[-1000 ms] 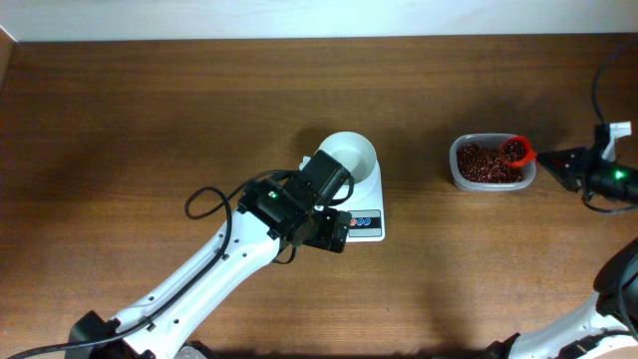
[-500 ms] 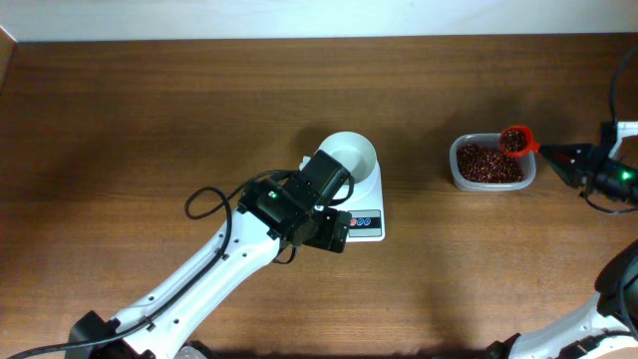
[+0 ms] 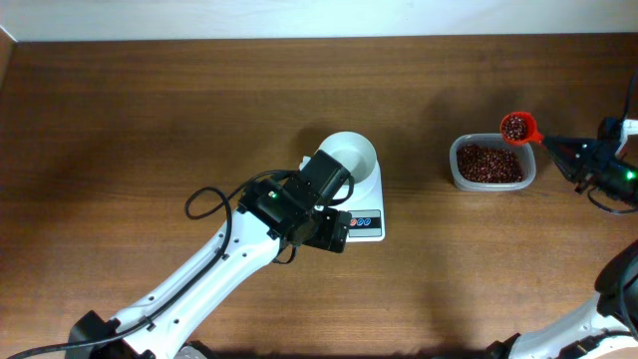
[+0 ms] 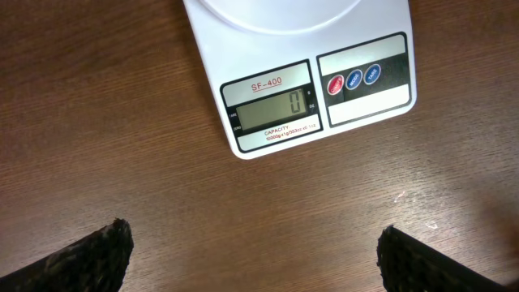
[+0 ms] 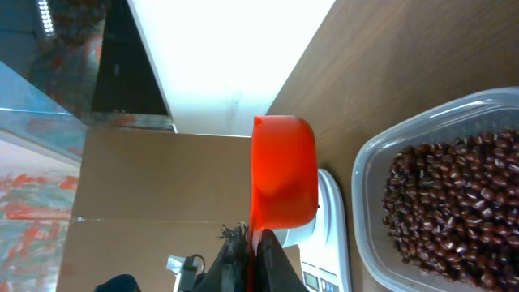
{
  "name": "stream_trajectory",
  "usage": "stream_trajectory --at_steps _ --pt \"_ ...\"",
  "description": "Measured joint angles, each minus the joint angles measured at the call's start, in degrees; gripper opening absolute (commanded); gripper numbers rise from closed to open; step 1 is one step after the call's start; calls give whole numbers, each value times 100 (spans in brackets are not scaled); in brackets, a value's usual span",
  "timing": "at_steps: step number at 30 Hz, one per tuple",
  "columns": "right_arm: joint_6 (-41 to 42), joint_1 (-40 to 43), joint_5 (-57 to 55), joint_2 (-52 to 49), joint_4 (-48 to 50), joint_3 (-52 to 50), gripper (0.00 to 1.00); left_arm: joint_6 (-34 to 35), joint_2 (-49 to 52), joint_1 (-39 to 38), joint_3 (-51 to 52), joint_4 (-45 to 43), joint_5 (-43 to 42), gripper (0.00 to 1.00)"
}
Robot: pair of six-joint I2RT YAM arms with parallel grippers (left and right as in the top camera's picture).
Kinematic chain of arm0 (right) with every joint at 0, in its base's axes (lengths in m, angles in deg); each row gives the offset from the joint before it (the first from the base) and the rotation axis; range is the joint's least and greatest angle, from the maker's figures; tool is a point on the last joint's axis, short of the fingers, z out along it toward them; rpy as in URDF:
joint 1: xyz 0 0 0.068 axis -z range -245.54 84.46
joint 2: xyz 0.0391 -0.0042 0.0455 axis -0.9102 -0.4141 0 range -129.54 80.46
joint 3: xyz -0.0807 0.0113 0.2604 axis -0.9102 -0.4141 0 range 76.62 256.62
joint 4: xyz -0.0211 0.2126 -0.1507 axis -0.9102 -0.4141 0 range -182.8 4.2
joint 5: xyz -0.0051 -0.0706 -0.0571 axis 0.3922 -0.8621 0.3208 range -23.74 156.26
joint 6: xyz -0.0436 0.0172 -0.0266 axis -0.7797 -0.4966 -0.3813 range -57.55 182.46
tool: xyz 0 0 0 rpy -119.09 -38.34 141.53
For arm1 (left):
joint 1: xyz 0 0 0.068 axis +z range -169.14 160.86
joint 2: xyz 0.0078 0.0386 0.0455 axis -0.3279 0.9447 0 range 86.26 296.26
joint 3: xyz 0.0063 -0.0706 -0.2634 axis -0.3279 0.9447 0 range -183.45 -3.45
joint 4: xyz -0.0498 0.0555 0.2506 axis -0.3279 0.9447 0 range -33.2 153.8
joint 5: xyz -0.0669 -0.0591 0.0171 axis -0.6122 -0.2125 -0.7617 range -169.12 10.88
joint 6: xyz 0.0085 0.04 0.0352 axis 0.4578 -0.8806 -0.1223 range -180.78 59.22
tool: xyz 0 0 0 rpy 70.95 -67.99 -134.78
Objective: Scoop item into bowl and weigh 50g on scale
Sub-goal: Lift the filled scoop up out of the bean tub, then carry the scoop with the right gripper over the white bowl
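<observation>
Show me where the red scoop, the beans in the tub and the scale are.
red scoop (image 3: pixel 517 127), overhead view, on its round cup.
beans (image 3: pixel 490 163), overhead view, middle of the heap.
scale (image 4: pixel 272 112), left wrist view, on its LCD display.

The right end effector (image 5: pixel 253 250) pinches the thin handle of a red-orange plastic scoop (image 5: pixel 284 174) between its dark fingers (image 5: pixel 274 268), with the jaws closed tight on it. The scoop's rounded cup shows only its smooth outside, so what it carries cannot be seen. Beside it stands a clear rectangular plastic tub (image 5: pixel 366 186) filled with small dark red-brown beans (image 5: pixel 454 203). The cup is outside the tub's rim and clear of the beans. Beyond the cup, and partly hidden by it, a flat white digital scale (image 5: pixel 334 215) lies on the brown wooden desk (image 5: pixel 405 49). A white wall (image 5: pixel 227 57) runs along the desk's far edge.
</observation>
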Motion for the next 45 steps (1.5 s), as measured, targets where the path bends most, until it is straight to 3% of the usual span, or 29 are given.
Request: stream_trajectory --at_steps 19,45 --pt "79 -103 304 0 -273 0 4 0 0 0 0 0 0 99" --pt "85 -2957 87 0 -227 -2 4 0 0 0 0 0 0 99"
